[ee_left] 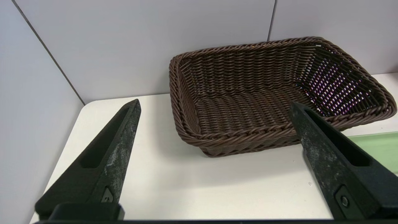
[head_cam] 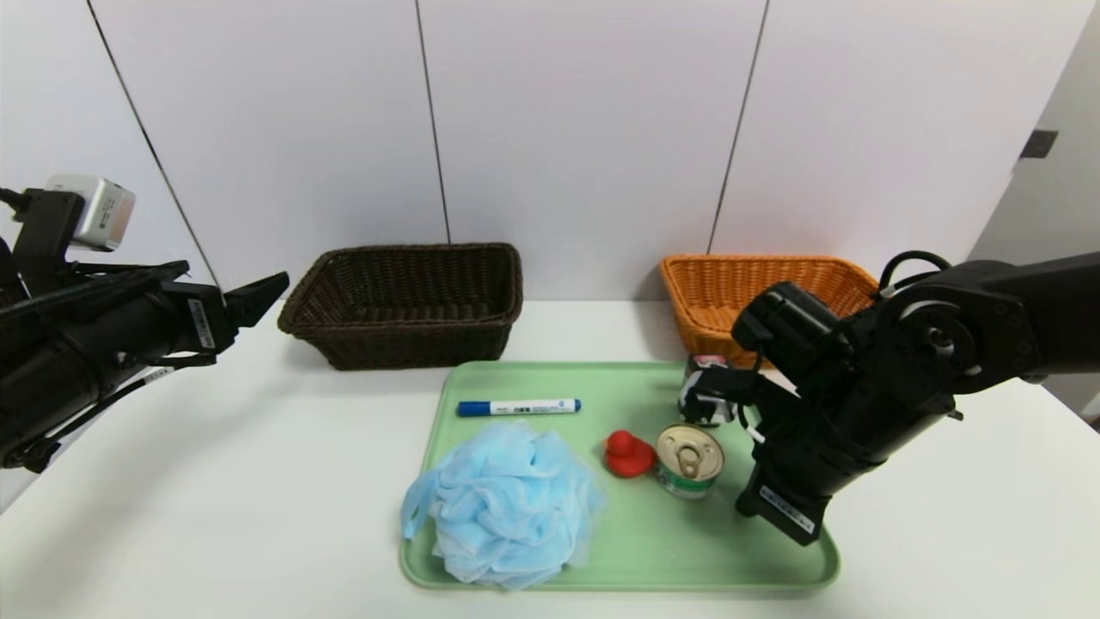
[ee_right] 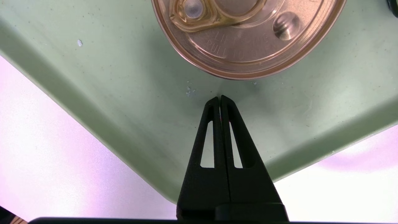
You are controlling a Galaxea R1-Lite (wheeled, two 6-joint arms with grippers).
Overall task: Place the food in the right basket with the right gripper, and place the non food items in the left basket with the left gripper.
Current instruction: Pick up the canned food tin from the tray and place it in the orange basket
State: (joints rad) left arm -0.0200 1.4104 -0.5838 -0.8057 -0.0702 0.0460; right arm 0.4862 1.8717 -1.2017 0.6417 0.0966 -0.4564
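Right wrist view puts the right gripper [ee_right: 220,99] low over the green tray [ee_right: 102,93], its two fingers pressed together with nothing between them, tips just short of the tin can [ee_right: 248,37]. The step in hand appears to be the pickup of that can, the likely food item. To do it well, the fingers would have to part wider than the can's body before going further, then straddle it from the side or from above and close on the wall below the rim, not on the pull-tab lid. A round metal wall can slip, so a centred, level grip seems wise (the can looks heavy for its size).

From the head view, going near to far: a blue mesh bath sponge [head_cam: 503,507] fills the near left part of the tray; the can [head_cam: 689,460] stands upright beside a small red toy duck [head_cam: 628,453], the two almost touching; the right gripper [head_cam: 778,507] sits at the can's right. Its lid is gold with a ring pull, its label green and white. Farther back lie a blue marker [head_cam: 518,407] and a small dark packet [head_cam: 706,387], partly hidden by the arm. Beyond the tray are the brown basket [head_cam: 404,301] and the orange basket [head_cam: 765,288].

The left gripper [ee_left: 214,109] hovers off to the left near the brown basket, fingers spread wide and holding nothing.
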